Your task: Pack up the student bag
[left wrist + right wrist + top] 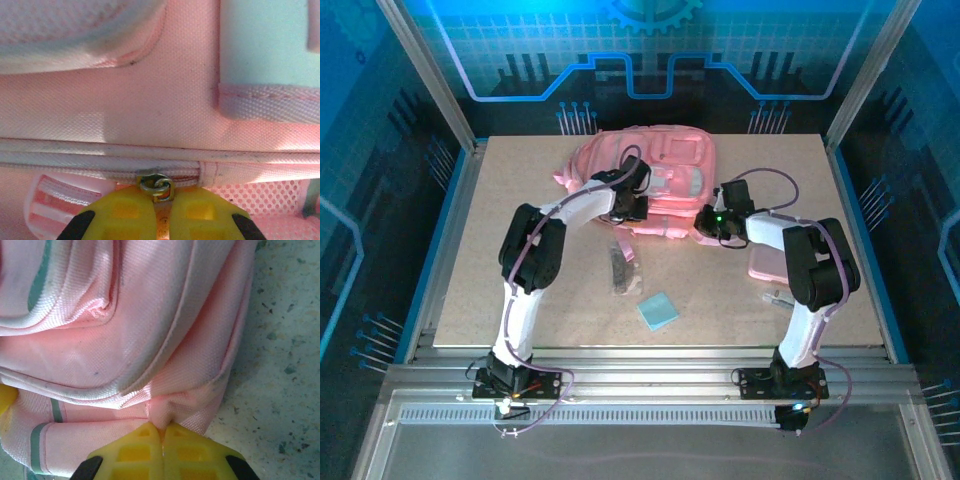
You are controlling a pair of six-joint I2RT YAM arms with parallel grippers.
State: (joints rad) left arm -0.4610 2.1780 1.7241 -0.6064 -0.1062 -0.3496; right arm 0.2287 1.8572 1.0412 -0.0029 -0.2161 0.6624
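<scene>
Here the left pincer [162, 196] grips a metal zipper ring [156, 184], the right pincer [162, 429] pinching the woven pink student bag [125, 330].

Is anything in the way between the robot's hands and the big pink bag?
No, nothing visible is in the way. The left gripper is shut on the zipper pull of the student bag, and the right gripper pinches a fold of the bag's fabric at its edge, beside the bare table.
</scene>
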